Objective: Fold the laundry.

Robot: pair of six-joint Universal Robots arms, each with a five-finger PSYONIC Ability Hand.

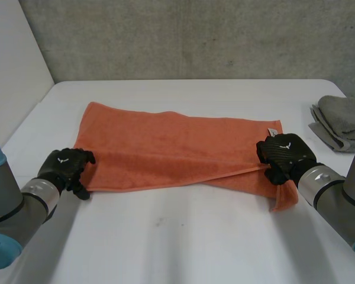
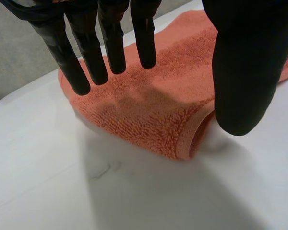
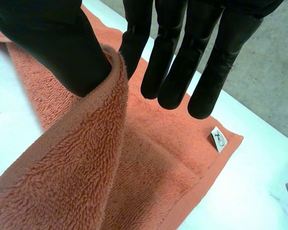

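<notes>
An orange towel [image 1: 165,148] lies lengthwise across the white table [image 1: 183,236], with its near part doubled over. My left hand [image 1: 64,165] is at the towel's near-left corner. In the left wrist view its fingers [image 2: 62,52] are straight and its thumb [image 2: 245,72] stands apart, just above the folded corner [image 2: 153,110], gripping nothing. My right hand [image 1: 284,154] is at the near-right corner. Its thumb [image 3: 53,43] pinches a raised flap of towel [image 3: 86,182] against a finger. A white label [image 3: 218,139] marks the far-right corner.
A folded grey cloth [image 1: 343,121] lies at the table's right edge, beyond my right arm. A concrete wall stands behind the table and a white panel closes the left side. Bare table stretches in front of the towel.
</notes>
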